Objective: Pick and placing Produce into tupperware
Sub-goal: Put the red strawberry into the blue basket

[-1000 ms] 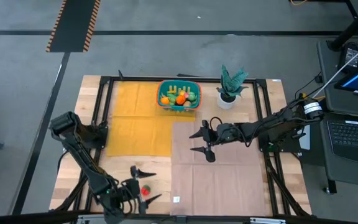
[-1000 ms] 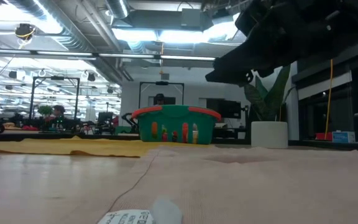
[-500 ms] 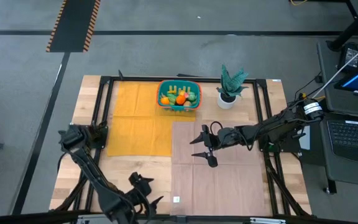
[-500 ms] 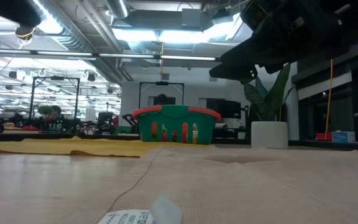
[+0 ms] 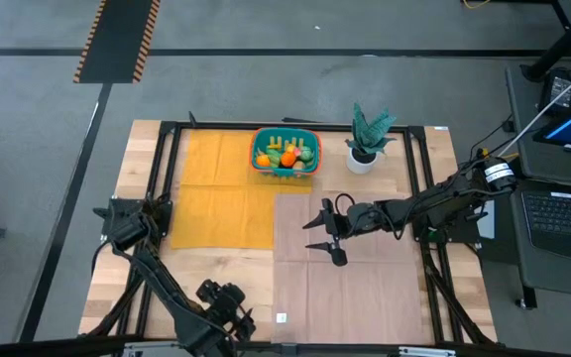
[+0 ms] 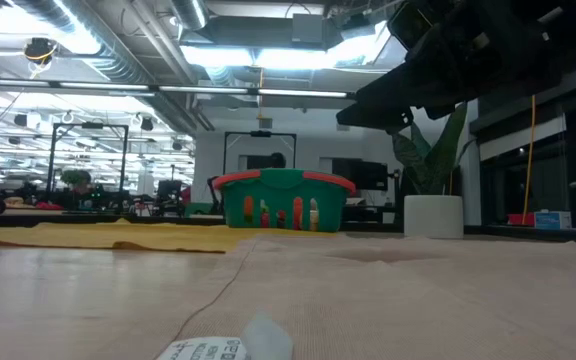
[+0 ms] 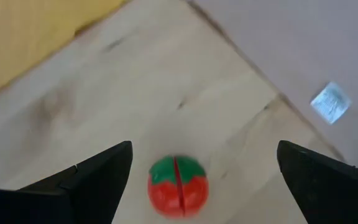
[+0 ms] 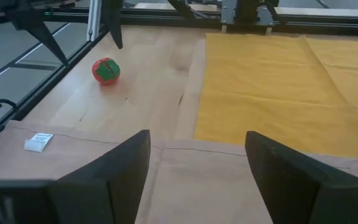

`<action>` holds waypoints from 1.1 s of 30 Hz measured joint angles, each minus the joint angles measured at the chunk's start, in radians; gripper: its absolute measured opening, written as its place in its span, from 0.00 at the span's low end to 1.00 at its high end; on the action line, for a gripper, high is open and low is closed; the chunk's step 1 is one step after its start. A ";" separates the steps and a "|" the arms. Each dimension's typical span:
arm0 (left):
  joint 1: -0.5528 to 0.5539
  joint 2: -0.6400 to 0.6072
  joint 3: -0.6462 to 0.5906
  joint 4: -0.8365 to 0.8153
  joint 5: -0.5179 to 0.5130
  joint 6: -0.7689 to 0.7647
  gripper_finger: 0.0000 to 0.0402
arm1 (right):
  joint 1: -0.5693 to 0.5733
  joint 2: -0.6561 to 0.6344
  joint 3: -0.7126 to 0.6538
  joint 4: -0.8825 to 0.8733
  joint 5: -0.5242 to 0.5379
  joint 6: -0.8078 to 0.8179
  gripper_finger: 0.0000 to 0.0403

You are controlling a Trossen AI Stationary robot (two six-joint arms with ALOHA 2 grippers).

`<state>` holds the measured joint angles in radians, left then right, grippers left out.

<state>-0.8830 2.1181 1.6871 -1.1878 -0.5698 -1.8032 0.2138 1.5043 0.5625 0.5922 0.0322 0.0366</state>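
A red toy tomato with a green top point(image 7: 178, 186) lies on the bare wood near the table's front edge. It also shows in the right wrist view as the tomato point(image 8: 105, 70). My left gripper point(image 7: 204, 146) hangs over it, open and pointing steeply down, one finger on either side and touching nothing. In the high view my left gripper point(image 5: 228, 302) hides the tomato. The teal basket with the orange-red rim point(image 5: 259, 162) stands at the far middle, holding several pieces of produce point(image 5: 287, 154). My right gripper point(image 5: 325, 238) waits open above the beige cloth.
A yellow cloth point(image 5: 216, 188) covers the far left and a beige cloth point(image 5: 345, 278) the right half. A potted plant point(image 5: 368, 134) stands to the right of the basket. A small white tag point(image 5: 282, 318) lies at the beige cloth's near left corner.
My left gripper has tipped steeply downward and rolled about its own line, staying open. It now stands over the tomato and covers it in the high view. The tomato has not moved.
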 joint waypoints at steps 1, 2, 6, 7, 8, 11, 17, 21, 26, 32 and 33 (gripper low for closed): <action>-0.004 0.000 0.000 -0.001 0.019 -0.002 0.97 | 0.000 0.000 0.000 0.000 0.000 0.000 0.66; -0.008 0.000 0.000 -0.003 0.035 -0.007 0.97 | 0.000 0.000 0.000 0.000 0.000 -0.001 0.66; -0.030 0.000 0.000 -0.009 0.065 -0.062 0.97 | 0.000 0.000 0.000 0.000 0.000 -0.001 0.66; -0.035 0.000 0.000 -0.009 0.065 -0.072 0.97 | 0.000 0.000 0.000 0.000 0.000 -0.006 0.66; -0.038 0.000 0.000 -0.009 0.064 -0.077 0.97 | 0.000 0.000 0.000 0.000 0.000 -0.015 0.66; -0.040 0.000 0.000 -0.006 0.064 -0.079 0.97 | -0.001 0.000 0.000 0.000 0.000 -0.019 0.66; -0.040 0.000 0.000 0.007 0.064 -0.047 0.97 | -0.002 0.000 0.000 0.000 0.000 -0.017 0.66; -0.040 0.000 0.000 0.008 0.064 -0.046 0.97 | -0.002 0.000 0.000 0.000 0.000 -0.017 0.66; -0.040 0.000 0.000 0.008 0.064 -0.046 0.97 | -0.002 0.000 0.000 0.000 0.000 -0.016 0.66; -0.038 0.000 0.000 0.017 0.065 -0.045 0.97 | -0.001 0.000 0.000 0.000 0.000 -0.015 0.66; -0.038 0.000 0.000 0.018 0.065 -0.045 0.97 | -0.002 0.000 0.000 0.001 0.000 -0.015 0.66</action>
<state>-0.9215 2.1178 1.6867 -1.1695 -0.5053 -1.8484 0.2123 1.5043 0.5625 0.5930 0.0324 0.0212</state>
